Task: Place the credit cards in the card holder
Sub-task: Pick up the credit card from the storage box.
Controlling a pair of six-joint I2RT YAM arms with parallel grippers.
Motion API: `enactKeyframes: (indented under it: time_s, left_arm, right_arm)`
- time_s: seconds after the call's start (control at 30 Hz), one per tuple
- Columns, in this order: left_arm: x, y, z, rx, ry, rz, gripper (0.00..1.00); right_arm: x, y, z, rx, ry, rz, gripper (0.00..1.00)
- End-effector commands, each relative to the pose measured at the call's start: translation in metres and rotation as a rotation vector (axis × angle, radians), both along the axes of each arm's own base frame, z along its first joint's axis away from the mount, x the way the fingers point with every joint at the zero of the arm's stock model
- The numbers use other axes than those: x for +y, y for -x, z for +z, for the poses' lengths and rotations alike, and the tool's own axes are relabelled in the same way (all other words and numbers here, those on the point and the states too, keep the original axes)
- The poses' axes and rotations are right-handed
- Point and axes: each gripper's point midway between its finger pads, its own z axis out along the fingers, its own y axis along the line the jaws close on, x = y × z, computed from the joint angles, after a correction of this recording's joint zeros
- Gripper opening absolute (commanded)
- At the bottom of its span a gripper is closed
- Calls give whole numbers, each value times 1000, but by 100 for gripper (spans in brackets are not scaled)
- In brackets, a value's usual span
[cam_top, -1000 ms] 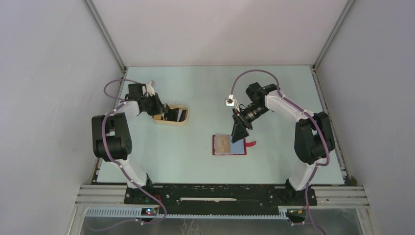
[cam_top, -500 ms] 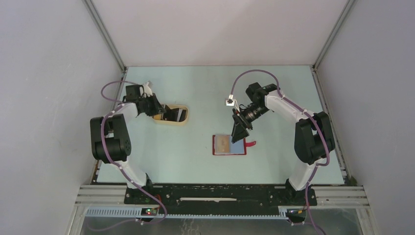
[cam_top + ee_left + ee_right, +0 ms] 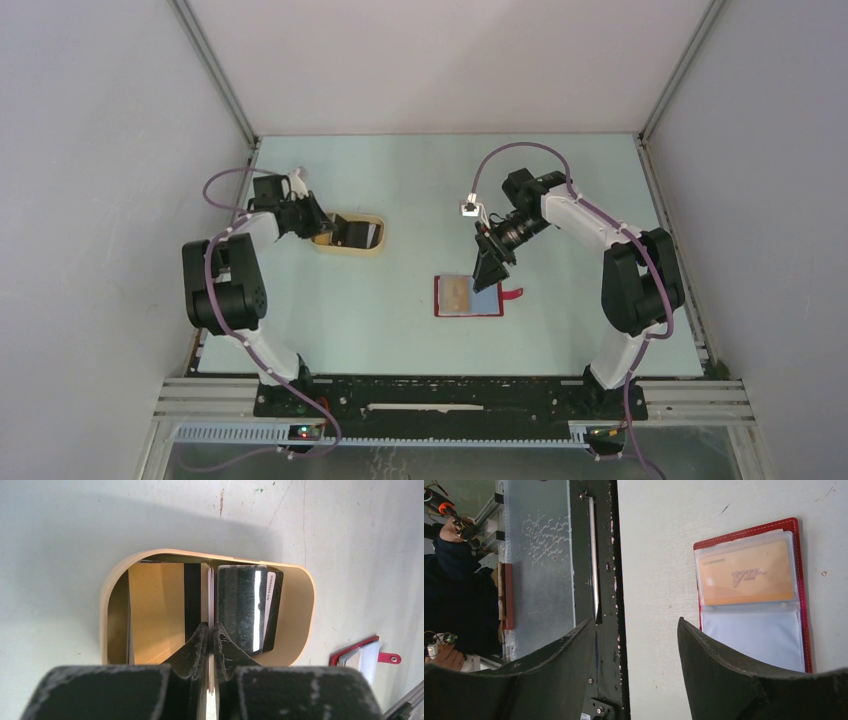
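The card holder [image 3: 487, 302] lies open on the table, red-rimmed with clear sleeves. A golden-brown card [image 3: 746, 572] sits in one sleeve; the pale-blue sleeve [image 3: 751, 632] beside it holds nothing. My right gripper [image 3: 634, 621] is open and empty, hovering well above the holder. My left gripper [image 3: 210, 630] is shut on a thin whitish card seen edge-on [image 3: 209, 595], held upright over the tan oval tray [image 3: 207, 555]. A dark card [image 3: 247, 607] leans inside the tray. The holder's corner also shows in the left wrist view [image 3: 362, 652].
The tan tray [image 3: 352, 252] sits left of centre, near the left arm. The holder's red closure tab [image 3: 513, 293] sticks out to the right. Enclosure walls ring the table; the black base rail [image 3: 606, 555] runs along the near edge.
My left arm has drawn back a little to the left at the tray, still pinching the card. The right arm and the card holder have not moved.
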Motion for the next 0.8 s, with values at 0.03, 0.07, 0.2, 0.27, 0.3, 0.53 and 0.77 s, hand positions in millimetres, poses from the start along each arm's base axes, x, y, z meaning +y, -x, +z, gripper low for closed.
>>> enactKeyframes:
  time_s: [0.03,0.07,0.2,0.27,0.3,0.53,0.77]
  left_arm:
    - [-2,0,21,-76,51,-2,9]
    - [-2,0,22,-82,63,-3,9]
    - [-2,1,21,-90,103,3,9]
    - [0,1,20,-90,110,6,10]
    - [-2,1,18,-85,116,1,13]
    - [-6,-2,2,-21,119,-16,34]
    - [-16,-5,-8,41,53,-42,40]
  right_arm:
    - [3,-5,13,-29,-41,5,70]
    - [3,-5,13,-29,-41,5,70]
    - [3,-5,13,-28,-41,5,70]
    - [3,-5,13,-27,-41,5,70]
    - [3,-5,13,-28,-42,6,70]
    - [4,-4,13,-27,-42,7,70]
    - [4,-4,13,-27,-41,10,70]
